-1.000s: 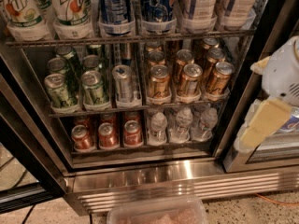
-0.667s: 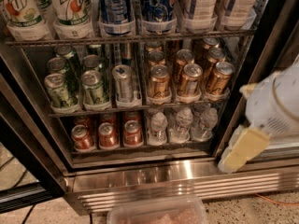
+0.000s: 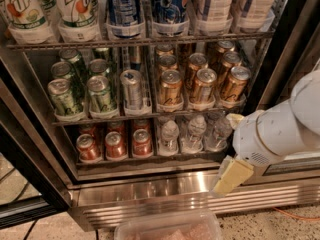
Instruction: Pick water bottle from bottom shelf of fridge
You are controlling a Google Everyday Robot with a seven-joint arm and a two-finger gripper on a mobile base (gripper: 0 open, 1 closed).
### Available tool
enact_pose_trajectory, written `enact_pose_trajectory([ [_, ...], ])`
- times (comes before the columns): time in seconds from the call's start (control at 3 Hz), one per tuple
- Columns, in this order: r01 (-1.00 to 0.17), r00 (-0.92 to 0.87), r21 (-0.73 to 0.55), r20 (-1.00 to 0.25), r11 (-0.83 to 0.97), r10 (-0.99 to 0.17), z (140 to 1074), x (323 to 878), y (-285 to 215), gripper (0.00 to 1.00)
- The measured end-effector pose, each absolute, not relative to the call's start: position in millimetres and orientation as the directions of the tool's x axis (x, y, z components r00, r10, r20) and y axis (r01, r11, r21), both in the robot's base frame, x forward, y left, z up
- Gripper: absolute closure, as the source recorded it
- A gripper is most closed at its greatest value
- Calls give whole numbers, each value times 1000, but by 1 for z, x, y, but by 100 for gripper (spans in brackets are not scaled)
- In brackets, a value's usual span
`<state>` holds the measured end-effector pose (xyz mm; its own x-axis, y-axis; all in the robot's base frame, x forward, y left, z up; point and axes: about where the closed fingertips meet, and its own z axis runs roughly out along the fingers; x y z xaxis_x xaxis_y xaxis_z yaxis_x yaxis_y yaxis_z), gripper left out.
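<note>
The fridge (image 3: 175, 190) stands open in front of me, with a steel base below its racks. On the bottom shelf (image 3: 150, 160), three clear water bottles with white caps stand in the right lanes: left (image 3: 170, 134), middle (image 3: 195, 131) and right (image 3: 220, 129). Three red cans (image 3: 115, 145) stand in the left lanes. My gripper (image 3: 231, 175), cream-coloured on a white arm, hangs at the lower right. It is in front of the steel base, just below and right of the rightmost bottle, and holds nothing that I can see.
The rack above holds green cans (image 3: 65, 96), a silver can (image 3: 132, 88) and gold cans (image 3: 202, 85). The top rack holds drink cans (image 3: 75, 6). The black door edge (image 3: 22, 154) is at the left. A clear plastic container (image 3: 167, 228) lies on the floor below.
My arm and gripper have moved left and down, from beside the fridge's right frame to in front of the right end of the bottom shelf. The drinks have not moved.
</note>
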<state>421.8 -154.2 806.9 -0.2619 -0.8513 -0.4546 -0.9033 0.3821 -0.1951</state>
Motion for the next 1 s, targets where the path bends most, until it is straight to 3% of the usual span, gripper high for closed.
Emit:
enact_pose_trajectory([
  [0.33,-909,-244,-202,-452,365,-858,806,422,-154,0],
  [1.0,-870,-313,-134,-594,475,-741,752,414,-132,0],
])
